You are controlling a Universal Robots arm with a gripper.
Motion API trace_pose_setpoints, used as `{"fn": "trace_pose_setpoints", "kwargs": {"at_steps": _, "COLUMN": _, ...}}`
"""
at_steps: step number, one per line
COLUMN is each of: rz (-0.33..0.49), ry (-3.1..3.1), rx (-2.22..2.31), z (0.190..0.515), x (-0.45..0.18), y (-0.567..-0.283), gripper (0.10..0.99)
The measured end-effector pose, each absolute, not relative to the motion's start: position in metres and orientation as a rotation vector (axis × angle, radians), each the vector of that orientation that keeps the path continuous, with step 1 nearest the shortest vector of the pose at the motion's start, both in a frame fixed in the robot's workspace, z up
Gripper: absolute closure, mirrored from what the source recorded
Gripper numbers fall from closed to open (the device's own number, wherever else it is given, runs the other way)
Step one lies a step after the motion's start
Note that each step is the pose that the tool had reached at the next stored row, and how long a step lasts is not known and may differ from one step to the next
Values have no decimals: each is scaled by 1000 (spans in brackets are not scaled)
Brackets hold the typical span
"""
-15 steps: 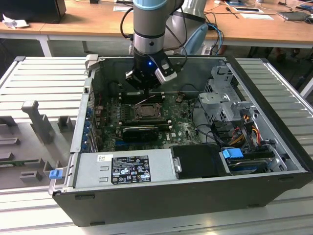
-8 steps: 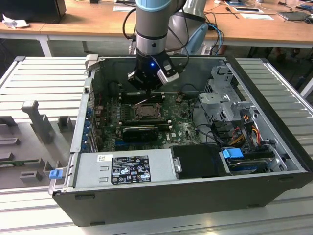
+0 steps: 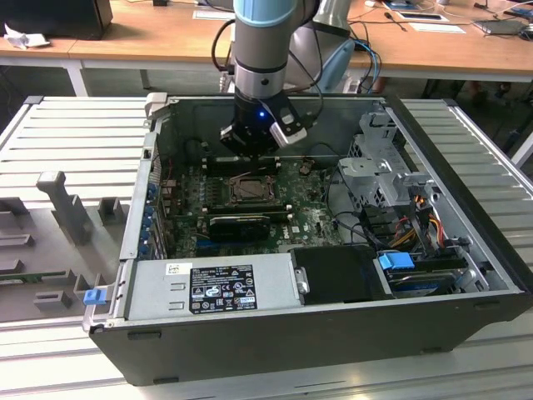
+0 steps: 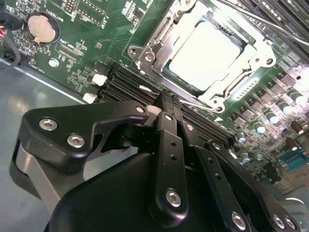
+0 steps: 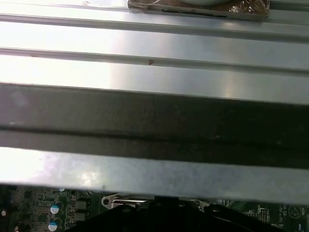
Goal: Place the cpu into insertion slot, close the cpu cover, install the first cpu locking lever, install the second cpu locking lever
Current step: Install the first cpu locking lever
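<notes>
CPU (image 4: 205, 55) already sits in the slot (image 4: 166, 72) near the middle of the green board (image 3: 308, 221), its pale metal top showing square and flat in the second wrist view; the cover (image 4: 244, 65) looks folded down around it, its silver frame bordering the chip on all sides, so I judge the first two steps done. What I cannot settle is the levers: a thin wire-like bar (image 4: 200, 104) lies along the edge of the socket nearest the hand, but whether it is latched under its hook or merely resting is not clear, and the second lever I cannot make out with confidence. The hand (image 4: 166, 104) hovers just beside the socket, on the side toward the dark memory slots (image 4: 128, 82), its black fingers (image 4: 169, 145) drawn together to a narrow point with nothing between them, the tip close to that wire bar and possibly touching it. In the exterior view the hand (image 3: 250, 150) hangs over the board just behind the socket (image 3: 251, 190), inside the open case (image 3: 466, 250), with the labelled power supply (image 3: 212, 287) well apart toward the front wall. By this reckoning the lever work is what remains, at least in part
</notes>
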State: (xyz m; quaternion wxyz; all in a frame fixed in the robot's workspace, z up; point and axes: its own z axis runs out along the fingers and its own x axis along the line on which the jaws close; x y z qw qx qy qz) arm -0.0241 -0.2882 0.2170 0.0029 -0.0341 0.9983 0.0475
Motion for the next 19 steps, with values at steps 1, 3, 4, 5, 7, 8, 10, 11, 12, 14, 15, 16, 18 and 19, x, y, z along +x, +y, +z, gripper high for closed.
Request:
{"fn": "trace_pose_setpoints", "kwargs": {"at_steps": 1, "rz": 149, "ry": 3131, "rx": -107, "z": 217, "x": -23, "y": -288, "gripper": 980}}
{"fn": "trace_pose_setpoints", "kwargs": {"at_steps": 3, "rz": 149, "ry": 3131, "rx": -107, "z": 216, "x": -20, "y": -288, "gripper": 980}}
{"fn": "trace_pose_setpoints", "kwargs": {"at_steps": 4, "rz": 149, "ry": 3131, "rx": -107, "z": 215, "x": -19, "y": -288, "gripper": 980}}
{"fn": "trace_pose_setpoints", "kwargs": {"at_steps": 5, "rz": 149, "ry": 3131, "rx": -107, "z": 214, "x": -18, "y": -288, "gripper": 980}}
{"fn": "trace_pose_setpoints", "kwargs": {"at_steps": 7, "rz": 149, "ry": 3131, "rx": -107, "z": 213, "x": -17, "y": -288, "gripper": 980}}
{"fn": "trace_pose_setpoints", "kwargs": {"at_steps": 8, "rz": 149, "ry": 3131, "rx": -107, "z": 212, "x": -17, "y": -288, "gripper": 980}}
{"fn": "trace_pose_setpoints", "kwargs": {"at_steps": 10, "rz": 149, "ry": 3131, "rx": -107, "z": 210, "x": -17, "y": -287, "gripper": 980}}
{"fn": "trace_pose_setpoints", "kwargs": {"at_steps": 11, "rz": 149, "ry": 3131, "rx": -107, "z": 209, "x": -17, "y": -287, "gripper": 980}}
{"fn": "trace_pose_setpoints", "kwargs": {"at_steps": 12, "rz": 149, "ry": 3131, "rx": -107, "z": 207, "x": -17, "y": -287, "gripper": 980}}
{"fn": "trace_pose_setpoints", "kwargs": {"at_steps": 14, "rz": 149, "ry": 3131, "rx": -107, "z": 204, "x": -17, "y": -287, "gripper": 980}}
{"fn": "trace_pose_setpoints", "kwargs": {"at_steps": 15, "rz": 149, "ry": 3131, "rx": -107, "z": 204, "x": -16, "y": -287, "gripper": 980}}
{"fn": "trace_pose_setpoints", "kwargs": {"at_steps": 16, "rz": 149, "ry": 3131, "rx": -107, "z": 203, "x": -16, "y": -287, "gripper": 980}}
{"fn": "trace_pose_setpoints", "kwargs": {"at_steps": 18, "rz": 148, "ry": 3131, "rx": -107, "z": 202, "x": -17, "y": -287, "gripper": 980}}
{"fn": "trace_pose_setpoints", "kwargs": {"at_steps": 19, "rz": 148, "ry": 3131, "rx": -107, "z": 203, "x": -17, "y": -287, "gripper": 980}}
